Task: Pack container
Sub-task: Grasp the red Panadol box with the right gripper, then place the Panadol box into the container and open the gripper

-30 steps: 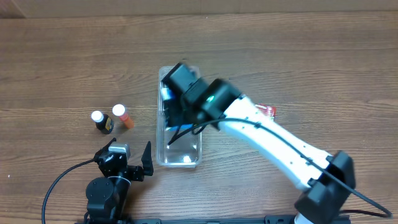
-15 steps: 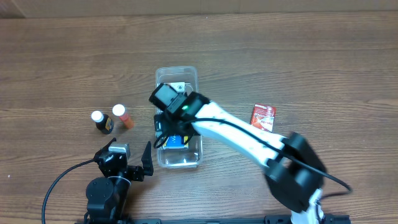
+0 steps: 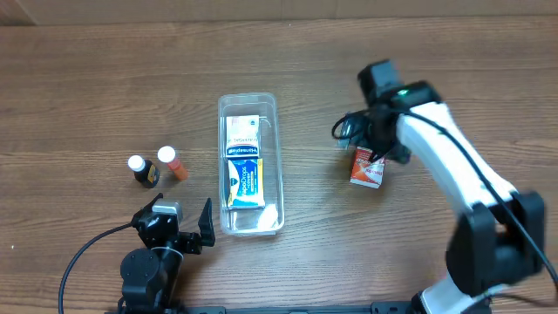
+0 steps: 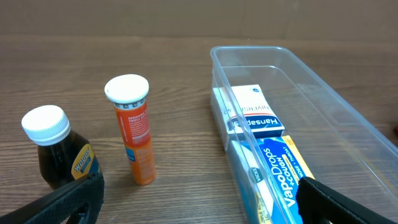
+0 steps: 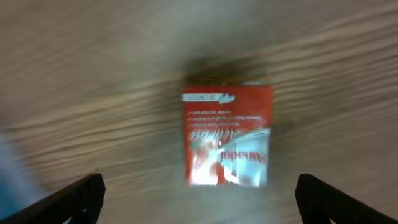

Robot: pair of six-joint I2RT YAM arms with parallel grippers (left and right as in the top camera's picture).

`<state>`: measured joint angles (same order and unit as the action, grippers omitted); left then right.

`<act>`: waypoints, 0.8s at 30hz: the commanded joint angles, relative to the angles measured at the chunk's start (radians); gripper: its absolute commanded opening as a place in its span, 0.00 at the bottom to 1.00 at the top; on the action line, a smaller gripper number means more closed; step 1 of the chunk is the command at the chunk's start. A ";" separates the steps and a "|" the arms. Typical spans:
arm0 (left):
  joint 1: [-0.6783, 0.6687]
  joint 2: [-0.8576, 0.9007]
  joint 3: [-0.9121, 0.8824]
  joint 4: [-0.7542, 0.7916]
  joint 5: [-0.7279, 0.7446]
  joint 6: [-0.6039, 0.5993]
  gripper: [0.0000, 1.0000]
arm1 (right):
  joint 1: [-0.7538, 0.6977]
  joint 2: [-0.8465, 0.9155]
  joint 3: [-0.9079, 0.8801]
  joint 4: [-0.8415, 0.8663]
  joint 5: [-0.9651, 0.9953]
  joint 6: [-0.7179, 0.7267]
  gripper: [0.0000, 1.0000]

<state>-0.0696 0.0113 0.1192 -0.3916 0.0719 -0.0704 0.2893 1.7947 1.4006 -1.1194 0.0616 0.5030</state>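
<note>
Left claw (image 3: 174,222) low and tucked back, jaws spread wide; right claw (image 5: 202,198) far forward, aimed downward, likewise spread.

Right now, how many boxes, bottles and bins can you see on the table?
Boxes: 3 (white box, blue box, red box)
Bottles: 2 (dark bottle, orange tube)
Bins: 1 (clear container)
Total: 6
</note>
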 commanded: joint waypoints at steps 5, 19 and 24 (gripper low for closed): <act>0.006 -0.006 -0.005 0.003 0.007 0.019 1.00 | -0.023 0.132 -0.139 0.128 -0.011 -0.013 1.00; 0.006 -0.006 -0.005 0.003 0.007 0.019 1.00 | 0.175 -0.124 0.328 -0.085 -0.040 -0.010 0.69; 0.006 -0.006 -0.005 0.003 0.007 0.019 1.00 | 0.431 -0.054 0.320 0.143 -0.037 0.021 0.70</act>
<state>-0.0696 0.0113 0.1192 -0.3920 0.0719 -0.0704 0.6289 1.6421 1.7363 -1.0378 0.0242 0.5053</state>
